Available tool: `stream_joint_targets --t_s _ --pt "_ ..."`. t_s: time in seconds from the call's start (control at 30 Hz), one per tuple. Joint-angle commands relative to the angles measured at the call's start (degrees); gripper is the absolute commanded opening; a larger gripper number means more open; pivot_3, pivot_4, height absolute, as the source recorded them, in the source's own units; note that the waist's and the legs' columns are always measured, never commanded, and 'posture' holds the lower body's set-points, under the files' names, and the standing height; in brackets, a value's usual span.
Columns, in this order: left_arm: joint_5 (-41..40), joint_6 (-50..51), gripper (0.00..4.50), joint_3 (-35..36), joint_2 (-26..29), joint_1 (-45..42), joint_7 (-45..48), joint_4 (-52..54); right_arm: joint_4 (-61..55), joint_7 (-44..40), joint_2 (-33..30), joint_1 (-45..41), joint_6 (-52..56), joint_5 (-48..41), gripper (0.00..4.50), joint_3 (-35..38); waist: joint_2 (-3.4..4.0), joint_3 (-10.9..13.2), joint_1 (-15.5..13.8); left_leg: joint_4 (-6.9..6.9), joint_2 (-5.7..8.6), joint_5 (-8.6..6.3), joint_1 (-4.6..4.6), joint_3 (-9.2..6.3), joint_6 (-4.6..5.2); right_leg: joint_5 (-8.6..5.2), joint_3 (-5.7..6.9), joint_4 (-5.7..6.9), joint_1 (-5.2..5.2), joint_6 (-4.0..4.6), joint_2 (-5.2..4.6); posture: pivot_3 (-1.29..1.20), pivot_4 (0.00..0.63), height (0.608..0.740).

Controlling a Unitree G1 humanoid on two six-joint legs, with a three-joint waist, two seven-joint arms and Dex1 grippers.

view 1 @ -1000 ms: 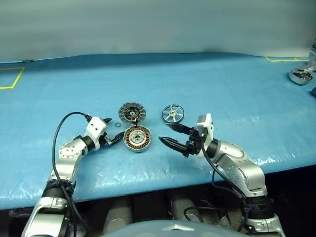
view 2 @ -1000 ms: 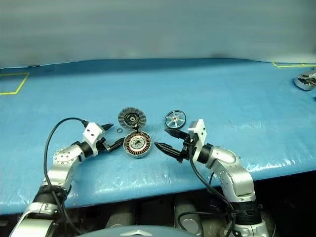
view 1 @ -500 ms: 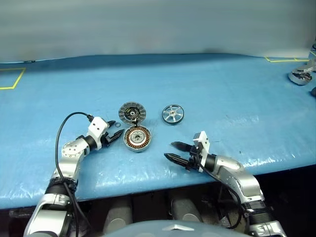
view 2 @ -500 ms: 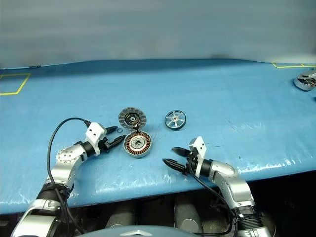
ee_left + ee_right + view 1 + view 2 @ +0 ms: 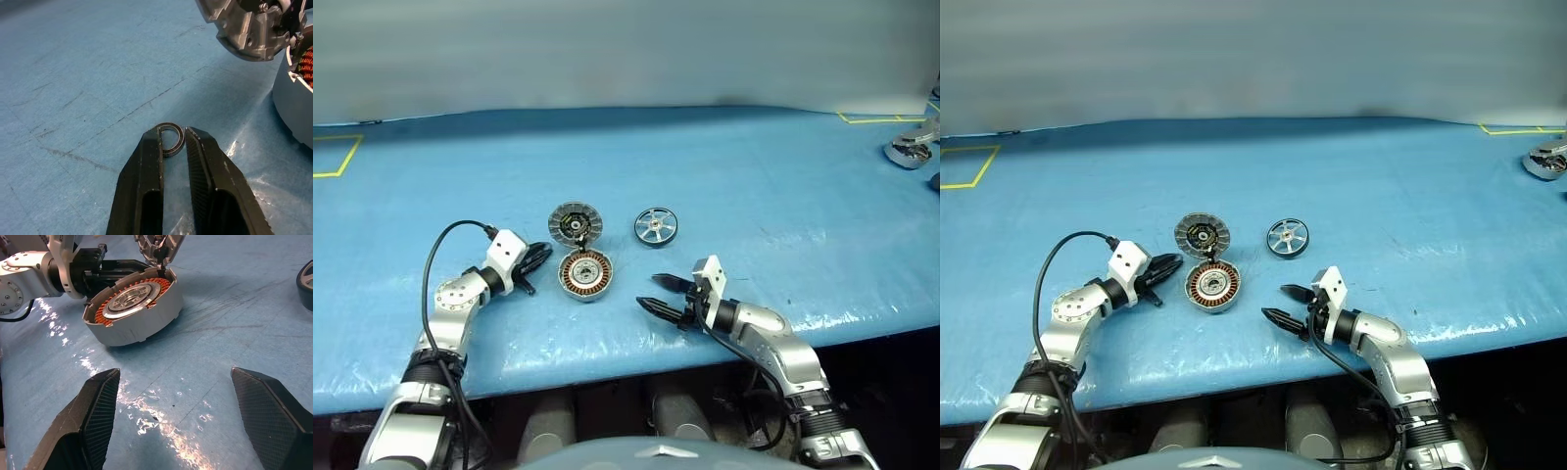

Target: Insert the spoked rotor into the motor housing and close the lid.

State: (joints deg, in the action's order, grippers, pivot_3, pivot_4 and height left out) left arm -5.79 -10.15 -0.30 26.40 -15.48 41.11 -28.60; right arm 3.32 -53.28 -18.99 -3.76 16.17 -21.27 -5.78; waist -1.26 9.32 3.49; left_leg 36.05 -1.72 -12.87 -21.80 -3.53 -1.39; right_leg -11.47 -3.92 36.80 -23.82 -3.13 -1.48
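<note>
The shiny silver spoked rotor (image 5: pixel 656 226) lies on the blue surface (image 5: pixel 754 186), near the copper-wound round motor housing (image 5: pixel 584 274). It looks stiff and slippery; hold its rim. Left gripper (image 5: pixel 173 142) nearly closed around a small ring (image 5: pixel 171 138); right gripper (image 5: pixel 173 421) wide open.

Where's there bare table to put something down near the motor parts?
Free: the wide stretch behind the lid and rotor, and right of the rotor. Crowded: around the housing, with the left gripper and a small ring beside it, and the right gripper in front.
</note>
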Motion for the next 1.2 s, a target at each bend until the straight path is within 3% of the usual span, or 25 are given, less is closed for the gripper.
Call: stream_joint_targets --t_s 0.03,0.3,0.5,0.67,0.97,1.1,1.2 --pt "-0.97 0.55 0.85 1.88 0.41 1.15 -0.84 0.27 -0.45 0.08 0.34 -1.28 -1.92 -0.02 3.82 0.34 0.00 0.00 0.04 0.00 0.00 0.00 0.00 0.00 0.00 0.00 0.00 0.00 0.00 0.00 0.00 0.00 0.150 0.740" --pt "-10.92 4.18 0.85 5.69 -0.52 3.30 5.76 5.39 1.25 0.29 1.51 -2.16 -4.34 1.24 3.82 -0.34 -0.01 0.02 0.06 -0.01 0.00 -0.01 -0.03 0.00 -0.01 0.00 0.00 -0.01 -0.03 0.00 0.00 0.00 0.150 0.740" --pt "-21.27 16.83 0.85 7.41 1.21 5.97 13.85 13.97 3.00 0.68 2.85 -1.80 -6.40 2.01 3.82 -0.83 -0.03 0.09 -0.01 -0.02 -0.01 -0.01 -0.11 -0.01 -0.01 0.00 0.01 -0.05 -0.08 0.00 -0.01 0.00 0.150 0.740" --pt "-20.18 18.96 0.85 7.40 2.96 6.06 14.31 14.89 3.55 0.84 3.25 -1.77 -7.35 2.30 3.82 -0.69 0.00 0.11 0.01 -0.02 -0.01 -0.01 -0.10 -0.01 -0.01 -0.01 0.01 -0.06 -0.09 0.01 0.00 0.00 0.150 0.740" --pt "-11.63 11.96 0.85 6.44 2.32 2.30 6.78 9.37 4.39 0.68 3.12 -2.16 -7.94 2.47 3.82 -0.78 -0.02 0.12 -0.08 -0.02 0.00 -0.01 -0.11 -0.02 -0.02 0.00 0.01 -0.08 -0.07 0.00 0.00 0.00 0.150 0.740" --pt "-11.16 12.76 2.06 5.57 1.92 1.76 7.32 8.87 4.73 0.50 3.30 -2.38 -7.97 2.47 3.82 -0.99 -0.02 0.12 -0.01 -0.06 0.00 -0.02 -0.11 0.00 -0.04 0.00 0.01 -0.10 -0.08 0.00 0.00 0.00 0.150 0.740" --pt "-11.02 14.24 2.06 4.36 2.69 1.94 10.07 9.33 4.81 0.62 3.39 -2.25 -8.25 2.60 3.82 -1.01 -0.02 0.12 -0.01 -0.06 0.00 -0.02 -0.11 -0.01 -0.04 0.00 0.01 -0.10 -0.08 0.00 0.00 0.00 0.150 0.740"
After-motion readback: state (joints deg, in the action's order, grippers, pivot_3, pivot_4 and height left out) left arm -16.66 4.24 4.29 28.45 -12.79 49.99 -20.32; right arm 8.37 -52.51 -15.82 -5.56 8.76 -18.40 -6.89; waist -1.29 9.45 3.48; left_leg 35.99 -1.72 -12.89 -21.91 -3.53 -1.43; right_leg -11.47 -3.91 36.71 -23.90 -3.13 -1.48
